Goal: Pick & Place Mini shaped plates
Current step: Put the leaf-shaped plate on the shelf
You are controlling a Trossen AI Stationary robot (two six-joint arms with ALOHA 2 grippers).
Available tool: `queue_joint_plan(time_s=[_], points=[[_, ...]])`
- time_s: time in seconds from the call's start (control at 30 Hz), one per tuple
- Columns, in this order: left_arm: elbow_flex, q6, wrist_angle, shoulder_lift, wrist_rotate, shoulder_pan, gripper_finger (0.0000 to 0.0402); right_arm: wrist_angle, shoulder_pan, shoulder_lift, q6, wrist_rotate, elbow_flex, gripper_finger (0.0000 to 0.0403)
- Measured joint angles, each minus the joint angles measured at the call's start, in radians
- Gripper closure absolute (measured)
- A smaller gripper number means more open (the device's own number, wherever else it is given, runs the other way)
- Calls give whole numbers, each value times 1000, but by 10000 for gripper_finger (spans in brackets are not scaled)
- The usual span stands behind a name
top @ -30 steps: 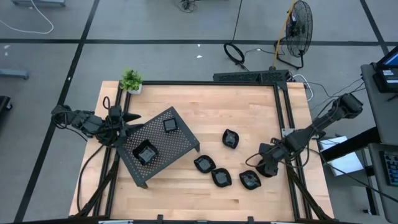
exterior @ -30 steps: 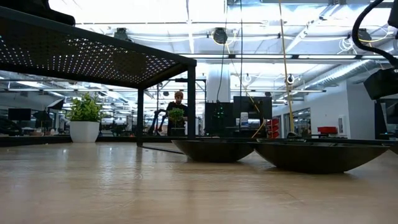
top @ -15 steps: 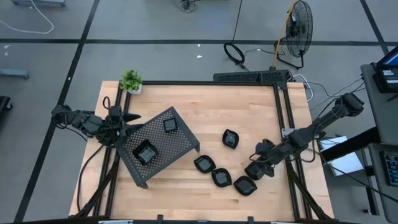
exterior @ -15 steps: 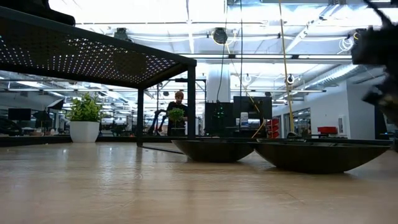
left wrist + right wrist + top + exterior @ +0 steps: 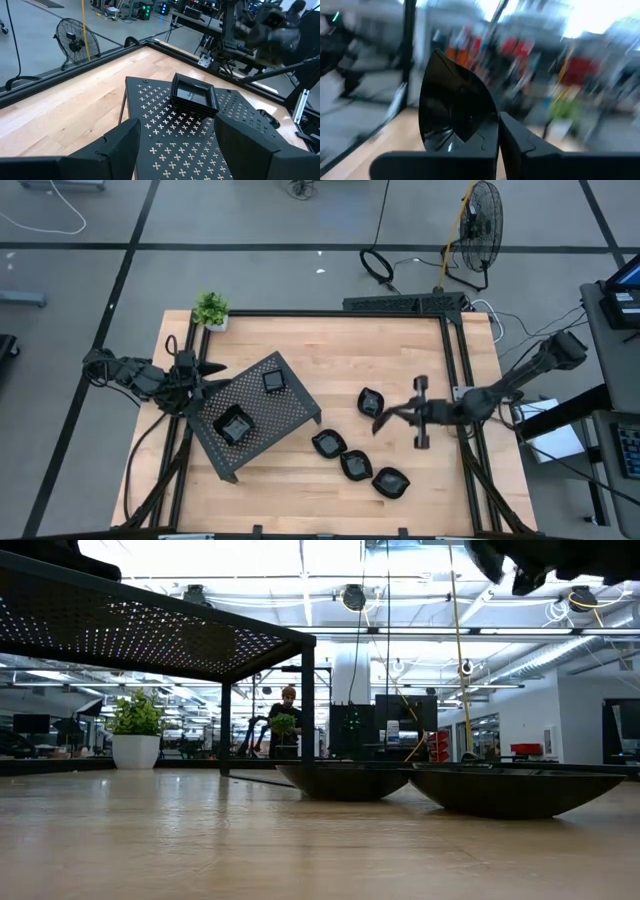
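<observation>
Several glossy black mini shaped plates point(image 5: 356, 465) rest flat on the wooden table right of centre. Two more point(image 5: 273, 381) sit on the perforated black tray point(image 5: 290, 408), and the left wrist view shows one as a square plate point(image 5: 192, 95). My right gripper point(image 5: 388, 418) hovers above the table near the far plate point(image 5: 371, 402), shut on a leaf-like plate point(image 5: 455, 105). My left gripper point(image 5: 207, 370) waits open at the tray's left edge, fingers point(image 5: 122, 145) apart over the tray and touching nothing. My right gripper pinches the leaf-like plate by one edge point(image 5: 482, 132) between its two fingers. The fingers lie about level and point toward the table's left. The plate stands on edge beyond the fingertips, its pointed end up, lifted clear of the table.
A small potted plant point(image 5: 211, 309) stands at the table's far left corner. A black frame rail point(image 5: 452, 380) runs along the right side. Bare wood lies between the tray and the far edge. In the low view a person point(image 5: 288, 700) shows far behind the table.
My right gripper has risen from the table's near right. It has swung toward the table's left and far side and tipped from pointing down to about level. It now carries a plate clear of the table. The nearest plate on the table has slid a little toward the near edge.
</observation>
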Motion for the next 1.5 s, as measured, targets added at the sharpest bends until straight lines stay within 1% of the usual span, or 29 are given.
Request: queue_joint_plan(time_s=[0.07, 0.1, 0.17, 0.2, 0.33, 0.43, 0.57, 0.63, 0.73, 0.87, 1.0, 1.07, 1.1, 1.13, 1.2, 1.23, 1.27, 1.3, 1.37, 1.43, 1.5], points=[[0, 0, 1, 0, 0, 0, 146, 223, -28, 32, -115, 4, -53, 402], [0, 0, 2, 0, 0, 0, 146, 307, -47, 50, -152, 4, -75, 402], [0, 0, 1, 0, 0, 0, 146, 422, -95, 89, -192, 4, -97, 402], [0, 0, 1, 0, 0, 0, 146, 451, -123, 107, -202, 4, -98, 402], [0, 5, 2, 0, -4, 0, 146, 465, -250, 172, -249, 3, -59, 402], [0, 76, 17, 0, -81, 0, 146, 492, -347, 219, -283, 25, -18, 402], [0, 55, 121, 0, -158, 0, 146, 493, -461, 271, -324, 123, 17, 402], [0, 78, 191, 0, -189, 0, 146, 490, -503, 296, -318, 135, 17, 402], [0, 145, 257, 0, -279, 0, 146, 503, -550, 326, -318, 119, 17, 402], [0, 108, 258, 0, -385, 0, 146, 533, -580, 331, -353, 97, 17, 403], [0, 53, 272, 0, -528, 0, 146, 538, -600, 331, -344, 19, 17, 403], [0, 19, 270, 0, -557, 0, 146, 538, -609, 331, -326, -35, 17, 403], [0, 11, 270, 0, -548, 0, 146, 541, -613, 331, -318, -60, 17, 403], [0, 9, 271, 3, -517, 0, 146, 546, -617, 331, -308, -81, 17, 403], [-2, -11, 306, 28, -392, 0, 146, 558, -623, 331, -299, -107, 17, 403], [-13, -20, 370, 53, -311, 0, 147, 562, -625, 331, -298, -108, 17, 403], [-37, -16, 463, 87, -246, 0, 147, 562, -625, 331, -297, -109, 17, 403], [-69, 21, 584, 136, -192, 0, 147, 562, -626, 331, -297, -108, 17, 403], [-136, 142, 870, 259, -99, 0, 147, 563, -626, 332, -296, -109, 17, 403], [-181, 265, 1183, 426, -51, 7, 147, 570, -626, 332, -277, -110, 17, 403], [-184, 318, 1399, 591, -53, 22, 147, 568, -626, 332, -248, -124, 17, 403]])
